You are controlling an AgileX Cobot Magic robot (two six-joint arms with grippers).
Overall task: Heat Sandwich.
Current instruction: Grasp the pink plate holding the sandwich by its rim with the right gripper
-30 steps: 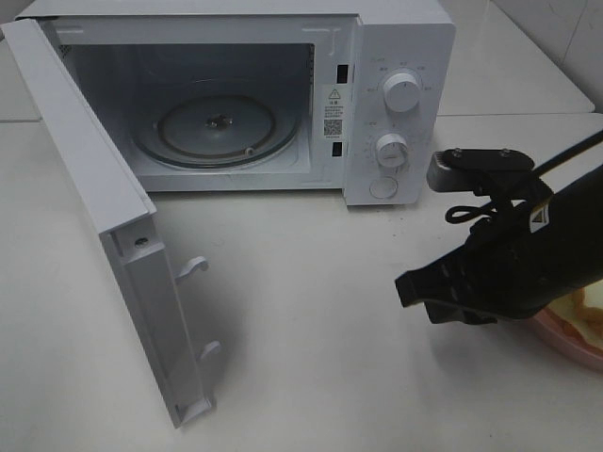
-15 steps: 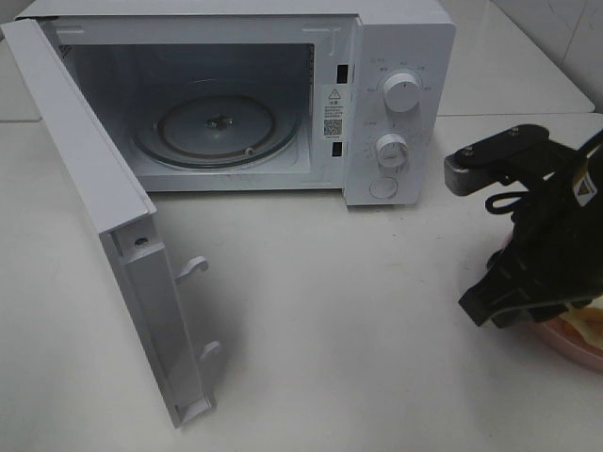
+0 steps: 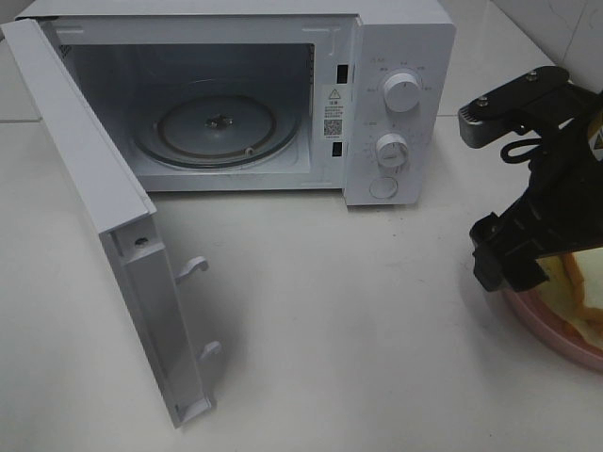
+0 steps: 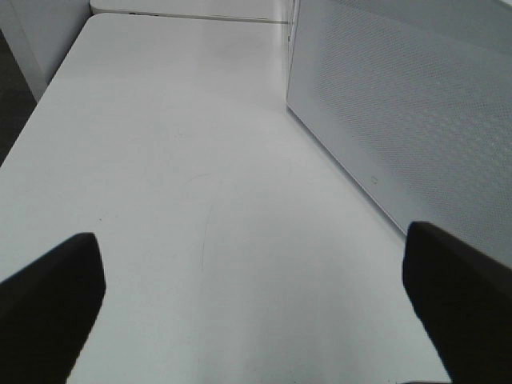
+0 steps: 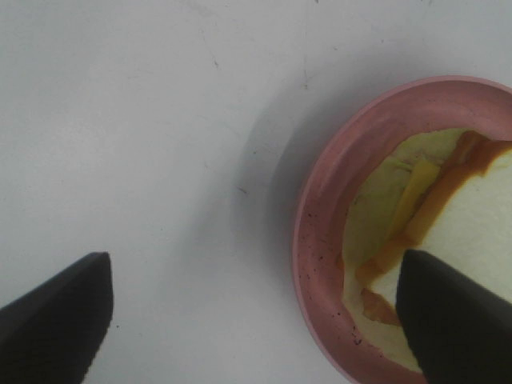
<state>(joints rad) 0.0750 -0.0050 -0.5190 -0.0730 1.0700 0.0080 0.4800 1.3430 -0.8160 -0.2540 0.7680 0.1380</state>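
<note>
The sandwich (image 3: 586,294) lies on a round pink plate (image 3: 551,331) at the table's right edge, partly cut off by the frame. In the right wrist view the sandwich (image 5: 468,232) shows white bread with yellow and orange-red filling, on the plate (image 5: 316,216). My right gripper (image 3: 509,266) hangs open above the plate's left rim; in its wrist view the gripper (image 5: 256,336) is empty, with one fingertip (image 5: 456,320) over the sandwich. The white microwave (image 3: 400,56) stands at the back with its door (image 3: 104,217) wide open. My left gripper (image 4: 256,320) is open and empty.
The glass turntable (image 3: 217,127) inside the microwave is bare. The open door juts forward on the left side of the table. The left wrist view shows bare white table (image 4: 184,176) beside the microwave's open door.
My right arm has swung from the table's middle-right back to the right. Its gripper now points down over the plate's left rim. More of the sandwich shows.
</note>
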